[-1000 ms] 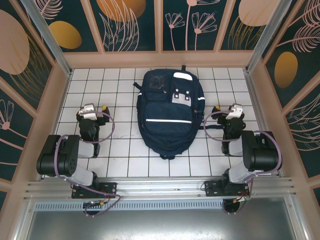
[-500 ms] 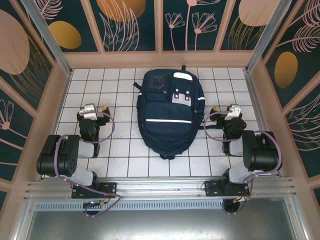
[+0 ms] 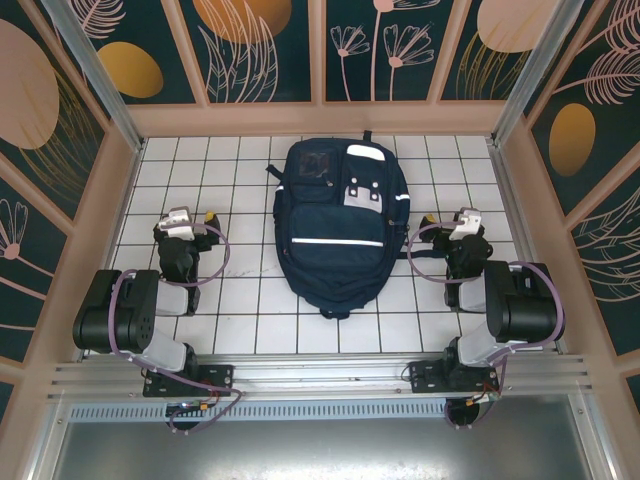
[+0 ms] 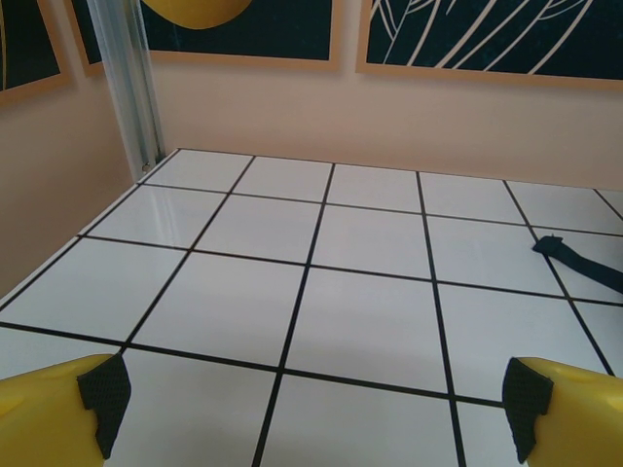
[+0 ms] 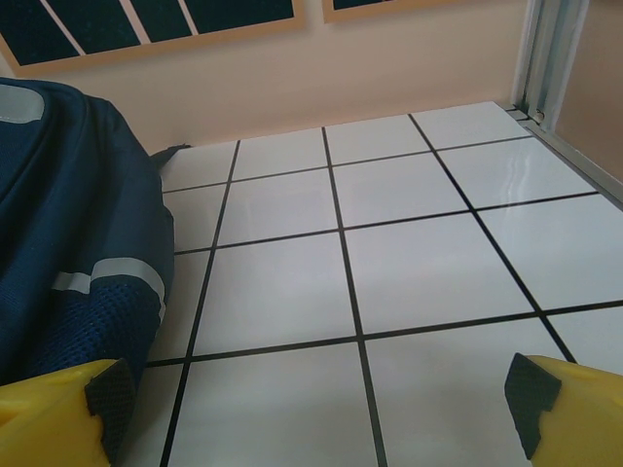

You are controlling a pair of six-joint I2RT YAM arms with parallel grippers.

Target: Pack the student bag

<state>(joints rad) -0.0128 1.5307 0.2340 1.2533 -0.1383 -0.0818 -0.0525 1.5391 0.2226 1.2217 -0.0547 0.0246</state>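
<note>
Change: none to see; the large navy-blue fabric student bag (image 3: 340,225) and both arms lie as they did a second ago.
Left end effector (image 4: 311,401): yellow fingers spread wide, nothing between them, over bare tiles of the white tiled bench (image 3: 240,300).
Right end effector (image 5: 316,399): spread wide and empty, with the bag's side close to its left finger.
Bag position: flat at mid-bench between the arms, pockets up.
</note>
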